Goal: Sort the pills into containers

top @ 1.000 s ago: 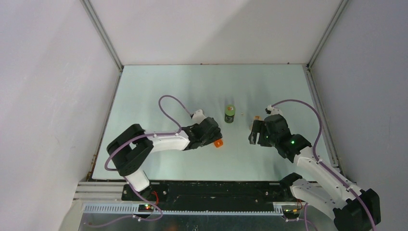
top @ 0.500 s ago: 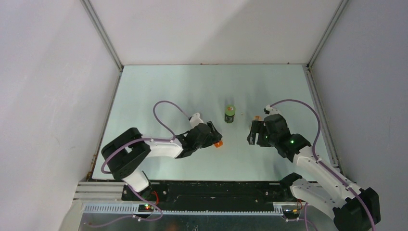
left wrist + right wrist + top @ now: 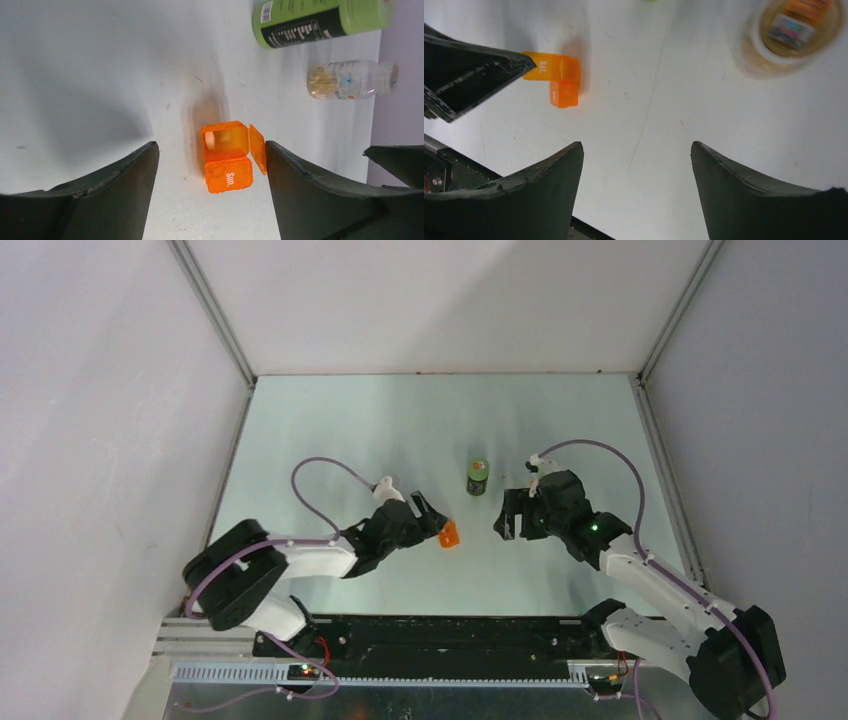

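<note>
The orange box (image 3: 227, 155) lies on the table just beyond my open left gripper (image 3: 211, 146), untouched. One lid is open with a white pill (image 3: 210, 140) inside; the shut half reads "Sun." In the top view the box (image 3: 449, 534) sits right of my left gripper (image 3: 430, 519). The green bottle (image 3: 478, 476) with a dark label stands farther back and also shows in the left wrist view (image 3: 320, 22). The clear orange-topped vial (image 3: 350, 80) stands right of it, and shows from above in the right wrist view (image 3: 794, 35). My right gripper (image 3: 636, 145) is open and empty over bare table; in the top view it (image 3: 508, 515) is right of the box.
The box (image 3: 556, 75) and a left finger (image 3: 469, 75) show in the right wrist view. Grey walls close in the table on three sides. The black base rail (image 3: 450, 635) runs along the near edge.
My left gripper has opened a little wider by the orange box and drawn back slightly to the left. The box stays on the table. My right gripper has shifted slightly left.
</note>
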You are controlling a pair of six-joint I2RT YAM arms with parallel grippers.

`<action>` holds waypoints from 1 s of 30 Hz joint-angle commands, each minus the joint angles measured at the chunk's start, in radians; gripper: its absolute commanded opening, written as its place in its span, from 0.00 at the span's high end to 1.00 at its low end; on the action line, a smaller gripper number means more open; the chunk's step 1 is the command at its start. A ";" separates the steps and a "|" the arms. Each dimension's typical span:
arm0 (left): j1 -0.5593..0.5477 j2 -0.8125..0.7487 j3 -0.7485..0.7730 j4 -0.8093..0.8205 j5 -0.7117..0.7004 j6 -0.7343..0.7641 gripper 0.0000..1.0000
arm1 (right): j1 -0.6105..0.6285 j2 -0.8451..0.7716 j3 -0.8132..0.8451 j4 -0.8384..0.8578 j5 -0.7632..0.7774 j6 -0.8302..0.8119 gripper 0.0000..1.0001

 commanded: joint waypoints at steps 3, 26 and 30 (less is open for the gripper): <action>0.067 -0.168 -0.018 0.014 0.089 0.151 0.16 | 0.061 0.113 0.038 0.172 0.006 -0.104 0.16; 0.095 -0.445 0.026 -0.452 -0.183 0.041 0.13 | 0.288 0.407 0.204 0.132 0.288 0.044 0.13; 0.113 -0.492 0.019 -0.465 -0.191 0.035 0.13 | 0.352 0.470 0.221 0.161 0.354 0.041 0.12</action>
